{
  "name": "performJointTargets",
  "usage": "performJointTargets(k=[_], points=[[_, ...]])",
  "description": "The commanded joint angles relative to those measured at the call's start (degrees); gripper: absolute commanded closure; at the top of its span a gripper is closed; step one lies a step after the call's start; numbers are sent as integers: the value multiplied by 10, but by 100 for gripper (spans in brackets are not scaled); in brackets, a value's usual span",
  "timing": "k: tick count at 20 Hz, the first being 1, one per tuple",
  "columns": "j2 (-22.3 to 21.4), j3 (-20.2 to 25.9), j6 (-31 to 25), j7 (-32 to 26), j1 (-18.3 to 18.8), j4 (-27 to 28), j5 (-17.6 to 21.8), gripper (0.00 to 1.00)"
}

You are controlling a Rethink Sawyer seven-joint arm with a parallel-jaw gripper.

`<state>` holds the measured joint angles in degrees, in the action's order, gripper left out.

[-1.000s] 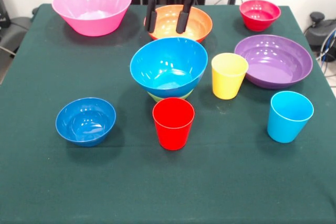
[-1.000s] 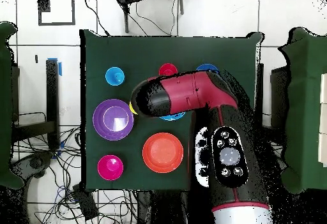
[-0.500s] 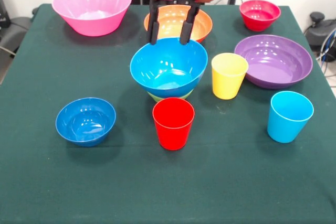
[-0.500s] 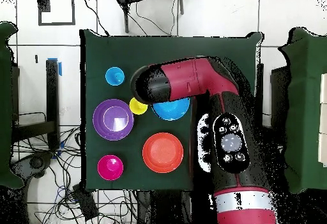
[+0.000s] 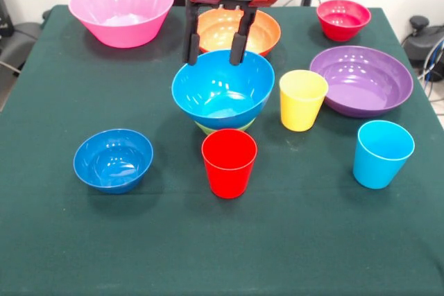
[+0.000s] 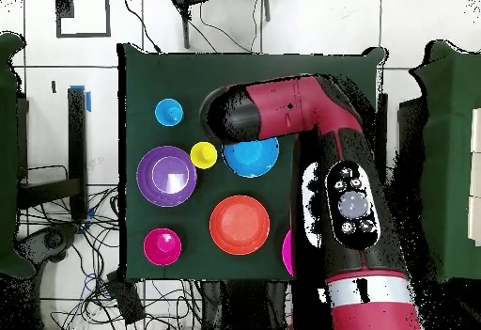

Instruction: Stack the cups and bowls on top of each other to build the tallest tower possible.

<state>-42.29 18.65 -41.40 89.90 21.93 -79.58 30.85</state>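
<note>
The tower is a large blue bowl (image 5: 223, 88) (image 6: 252, 159) resting on a small green bowl (image 5: 222, 128), mid-table. My gripper (image 5: 212, 58) hangs open and empty high above the blue bowl, in front of the orange bowl (image 5: 267, 29) (image 6: 240, 224). The red cup (image 5: 229, 163) stands upright in front of the tower. To its right is the yellow cup (image 5: 302, 100) (image 6: 203, 155), and the sky-blue cup (image 5: 382, 154) (image 6: 169, 113) is further right. A small blue bowl (image 5: 113, 159) sits at the front left. In the overhead view the arm hides the gripper.
A large pink bowl (image 5: 121, 10) sits at the back left and a small red bowl (image 5: 343, 19) (image 6: 162, 246) at the back right. The wide purple bowl (image 5: 361, 80) (image 6: 166, 176) lies right of the yellow cup. Green cloth (image 5: 222, 254) covers the table.
The gripper came toward the large blue bowl, then shifted left in the front view, staying open. The arm shifted slightly in the overhead view. No cup or bowl moved.
</note>
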Motion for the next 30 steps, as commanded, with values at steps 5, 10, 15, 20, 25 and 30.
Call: performJointTargets(k=[5, 10, 15, 20, 25, 30], points=[[67, 52, -39, -143, 15, 30, 41, 0], [84, 58, -40, -149, 19, 35, 43, 0], [99, 69, -30, -163, 31, 31, 45, 0], [111, 80, -15, -167, 40, 25, 56, 0], [119, 81, -1, -163, 41, 27, 72, 0], [119, 89, 22, -153, 44, 25, 84, 0]])
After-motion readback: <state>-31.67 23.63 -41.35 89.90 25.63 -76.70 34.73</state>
